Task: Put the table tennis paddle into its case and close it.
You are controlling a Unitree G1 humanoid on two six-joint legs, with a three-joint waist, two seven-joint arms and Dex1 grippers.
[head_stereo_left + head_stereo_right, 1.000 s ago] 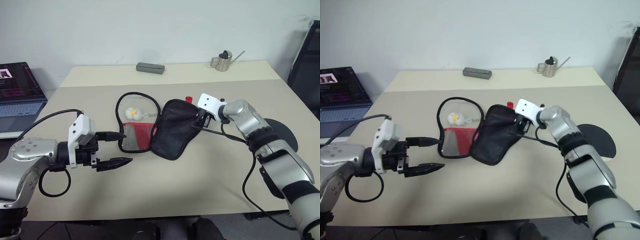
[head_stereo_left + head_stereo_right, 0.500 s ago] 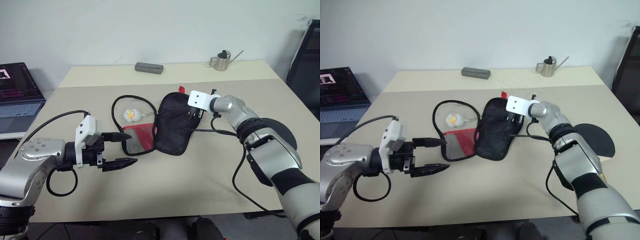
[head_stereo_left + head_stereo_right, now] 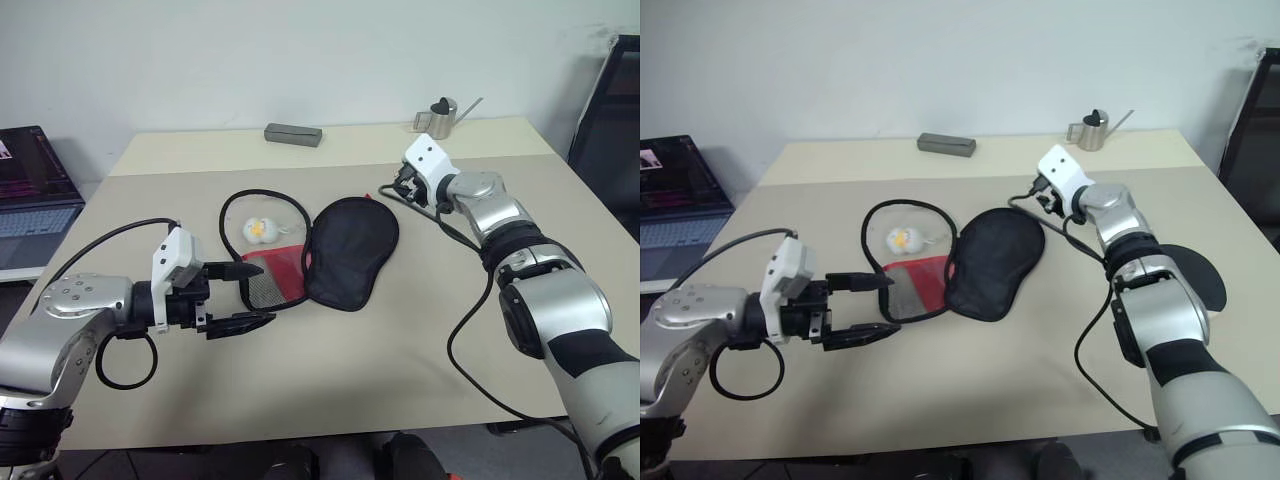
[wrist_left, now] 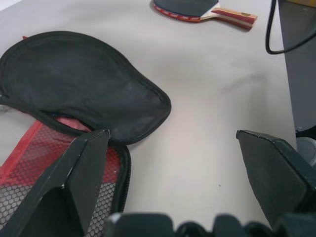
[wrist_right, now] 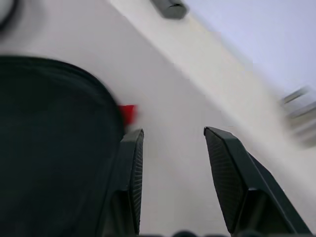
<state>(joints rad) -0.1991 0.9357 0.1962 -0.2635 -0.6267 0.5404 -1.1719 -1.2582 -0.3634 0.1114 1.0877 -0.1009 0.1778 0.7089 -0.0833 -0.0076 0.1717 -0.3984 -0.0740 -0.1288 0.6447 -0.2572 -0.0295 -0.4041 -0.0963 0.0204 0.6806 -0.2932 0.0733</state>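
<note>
Since a second ago, the black flap of the case (image 3: 350, 245) is no longer standing folded in the right gripper's (image 5: 173, 131) hold. It is now lying spread flat on the bench (image 3: 400, 360), and that gripper is hanging above the flap's far edge with its fingers parted and nothing between them. I am judging from this that the case is now fully opened and that fetching the bat is the step coming next.

The case is lying in the middle of the bench, its red mesh pocket (image 3: 270, 275) turned up, and the small ball charm (image 3: 258, 229) is resting inside the loop of the zip. The table tennis paddle (image 3: 1195, 280) is lying well apart from it, near the bench's right edge, and the right arm is partly hiding it. The left gripper (image 3: 255, 293) is hovering just beside the mesh pocket, its fingers spread wide and holding nothing.

Between case and paddle the surface is giving free room for sliding or carrying. A grey block (image 3: 293, 133) and a metal can (image 3: 440, 118) are standing far back. The paddle's place near the edge is asking for care, I think.
</note>
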